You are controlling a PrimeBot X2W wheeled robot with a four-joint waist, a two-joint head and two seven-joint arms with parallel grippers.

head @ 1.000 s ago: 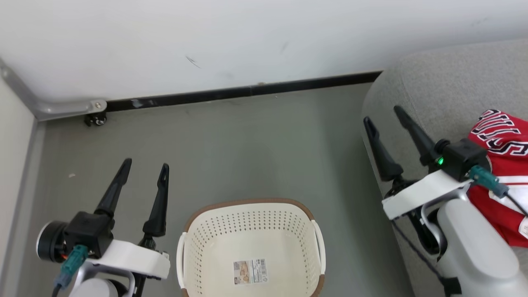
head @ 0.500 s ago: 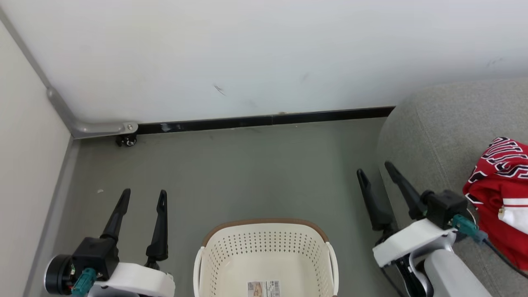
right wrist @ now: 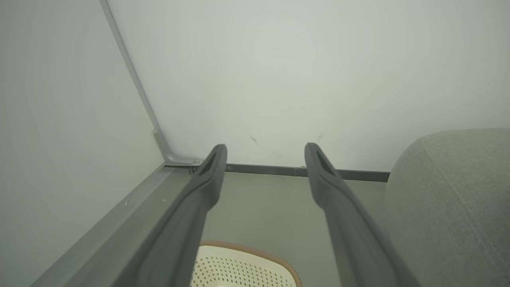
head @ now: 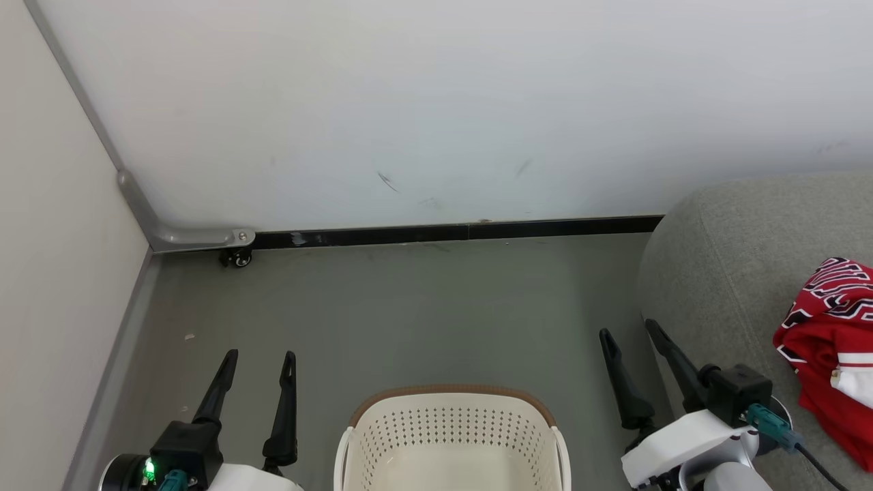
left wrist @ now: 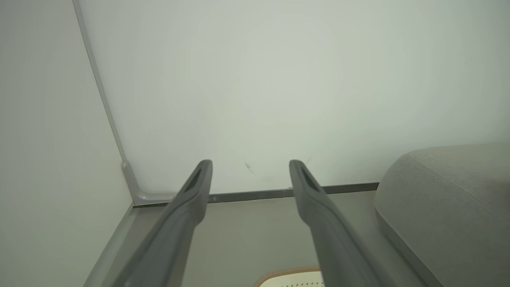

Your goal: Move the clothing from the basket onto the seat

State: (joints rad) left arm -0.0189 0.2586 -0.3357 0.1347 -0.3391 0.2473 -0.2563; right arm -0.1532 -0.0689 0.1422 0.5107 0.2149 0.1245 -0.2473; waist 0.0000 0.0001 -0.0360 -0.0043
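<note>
The cream perforated basket [head: 451, 436] with its brown rim stands on the floor at the bottom centre of the head view, and nothing shows inside the visible part. Red clothing [head: 829, 341] with black-white lettering lies on the grey seat [head: 723, 266] at the right edge. My left gripper [head: 260, 356] is open, left of the basket, fingers apart and empty. My right gripper [head: 629, 329] is open between basket and seat, also empty. The basket's rim [right wrist: 255, 255] peeks in below the right gripper [right wrist: 265, 148]; the left gripper [left wrist: 250, 164] faces the wall.
A white wall with a black baseboard [head: 450, 233] runs behind the grey floor [head: 409, 307]. A side panel with a grey metal bracket and a small caster [head: 235, 258] closes the left. The seat's rounded corner [left wrist: 438, 191] bulges at the right.
The head camera has tilted up, so basket, seat and clothing sit lower in view. The right gripper has drawn back from the seat toward the basket side. Both grippers stay open.
</note>
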